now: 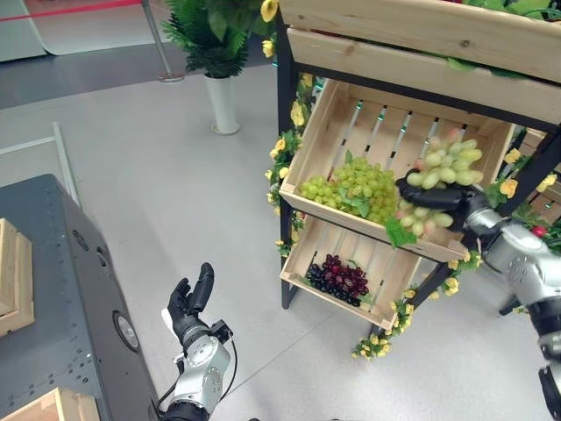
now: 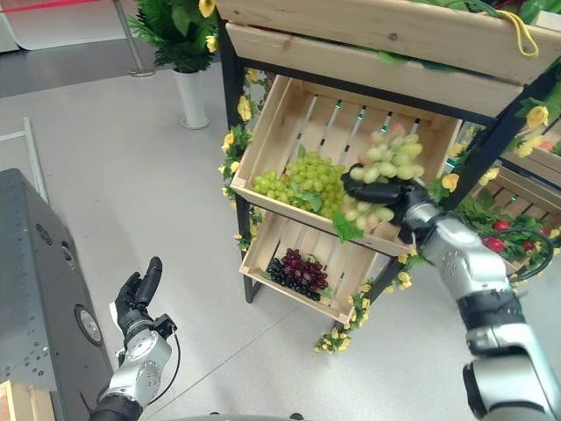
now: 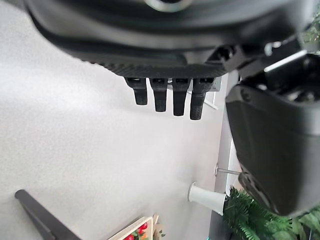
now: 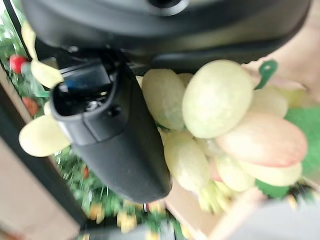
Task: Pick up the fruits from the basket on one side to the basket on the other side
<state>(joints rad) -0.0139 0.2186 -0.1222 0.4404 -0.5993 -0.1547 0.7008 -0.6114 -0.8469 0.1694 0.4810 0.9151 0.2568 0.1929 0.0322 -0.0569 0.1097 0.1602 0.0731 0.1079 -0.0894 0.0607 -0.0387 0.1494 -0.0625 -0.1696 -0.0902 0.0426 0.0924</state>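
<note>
Nearest the camera, at the lower left, stands a dark grey cabinet (image 1: 61, 298) with a wooden crate (image 1: 13, 276) resting on its top and the corner of another crate (image 1: 48, 408) at the bottom edge. Beside it the left hand (image 1: 191, 303) hangs over the pale grey floor (image 1: 158, 175), its fingers (image 3: 172, 100) straight and relaxed, holding nothing.

Across the floor a black-framed rack (image 1: 285, 175) carries slanted wooden crates, with yellow artificial flowers (image 1: 282, 149) trailing down its posts. The middle crate (image 1: 320, 123) holds a bunch of small green grapes (image 1: 351, 189) on its left side, with green leaves among them. The lower crate (image 1: 302, 259) holds a bunch of dark purple grapes (image 1: 337, 276). Higher crates (image 1: 412, 31) stand above, and more flowers (image 1: 381, 338) lie near the foot of the rack. A potted plant in a white vase (image 1: 221, 101) stands on the floor behind the rack's left post, with a metal stanchion (image 1: 158, 44) near it.

The right hand (image 1: 434, 197) reaches into the middle crate from the right and is curled round a bunch of large pale green grapes (image 1: 447, 162), some tinged pink. The bunch seems lifted clear of the slats, though the hand hides its underside. In the wrist view the thumb (image 4: 120, 150) lies pressed against the grapes.
</note>
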